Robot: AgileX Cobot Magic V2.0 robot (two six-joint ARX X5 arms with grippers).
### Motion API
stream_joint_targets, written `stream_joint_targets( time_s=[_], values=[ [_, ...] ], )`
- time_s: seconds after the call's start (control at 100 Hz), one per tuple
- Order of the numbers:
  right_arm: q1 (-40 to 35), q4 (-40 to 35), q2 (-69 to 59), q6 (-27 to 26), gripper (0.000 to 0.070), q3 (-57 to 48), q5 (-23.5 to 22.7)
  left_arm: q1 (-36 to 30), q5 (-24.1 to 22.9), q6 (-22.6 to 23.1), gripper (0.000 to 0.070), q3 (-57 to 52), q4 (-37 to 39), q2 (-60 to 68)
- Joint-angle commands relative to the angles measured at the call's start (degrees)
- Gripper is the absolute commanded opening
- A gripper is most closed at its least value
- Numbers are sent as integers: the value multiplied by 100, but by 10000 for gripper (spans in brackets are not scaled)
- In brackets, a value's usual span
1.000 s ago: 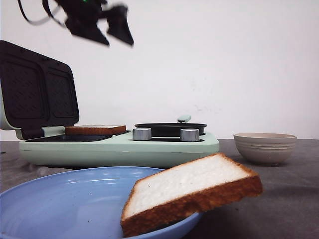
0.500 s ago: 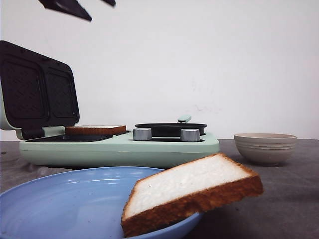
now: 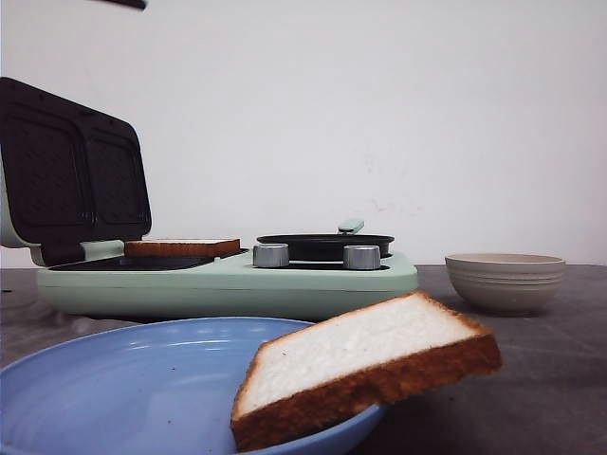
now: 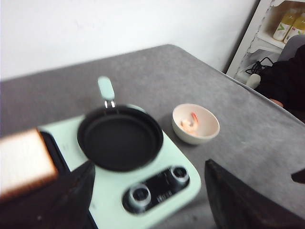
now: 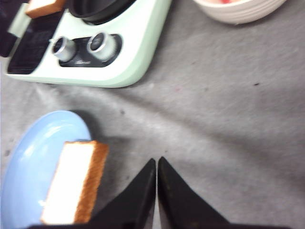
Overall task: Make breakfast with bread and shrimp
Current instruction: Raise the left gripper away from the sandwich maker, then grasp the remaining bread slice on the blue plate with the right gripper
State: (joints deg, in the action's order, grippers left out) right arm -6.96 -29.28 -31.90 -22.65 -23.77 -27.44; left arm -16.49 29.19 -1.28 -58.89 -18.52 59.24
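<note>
One bread slice [image 3: 360,365] leans on the rim of a blue plate [image 3: 123,379] at the front; it also shows in the right wrist view [image 5: 74,181]. The second slice [image 3: 180,247] lies on the open sandwich maker's grill plate and shows in the left wrist view [image 4: 24,160]. The shrimp [image 4: 190,121] lies in the beige bowl [image 4: 195,125], which stands at the right [image 3: 505,282]. My left gripper [image 4: 150,191] is open and empty, high above the maker's knobs. My right gripper [image 5: 157,162] is shut and empty over the grey table beside the plate.
The mint-green breakfast maker [image 3: 228,280] has its dark lid [image 3: 71,171] raised at the left and a black pan [image 3: 324,245] on its right half, with two metal knobs [image 3: 270,254] in front. A white shelf [image 4: 281,28] stands past the table's edge.
My left gripper has risen and moved left, almost out of the top of the front view. The bread, plate and bowl have not moved.
</note>
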Motion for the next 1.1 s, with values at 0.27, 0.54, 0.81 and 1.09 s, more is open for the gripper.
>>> stream_joint_targets(
  time_s=[0.27,0.54,0.81,1.09],
  values=[
    [-120,0,-529,-321,28,-76,-697,2,-170,-726,377,1738,188,-1534],
    [-553,39,-1364,-448,239,-70,-1255,2,-555,-1178,377,2824,70,-2999],
    [-1235,682,-2026,-765,239,-66,-1296,2,-1165,-1147,383,3259,-706,-4201],
    [-1786,1408,-2889,-975,239,-66,-1270,2,-1178,-1095,390,3272,-911,-4363]
  ],
)
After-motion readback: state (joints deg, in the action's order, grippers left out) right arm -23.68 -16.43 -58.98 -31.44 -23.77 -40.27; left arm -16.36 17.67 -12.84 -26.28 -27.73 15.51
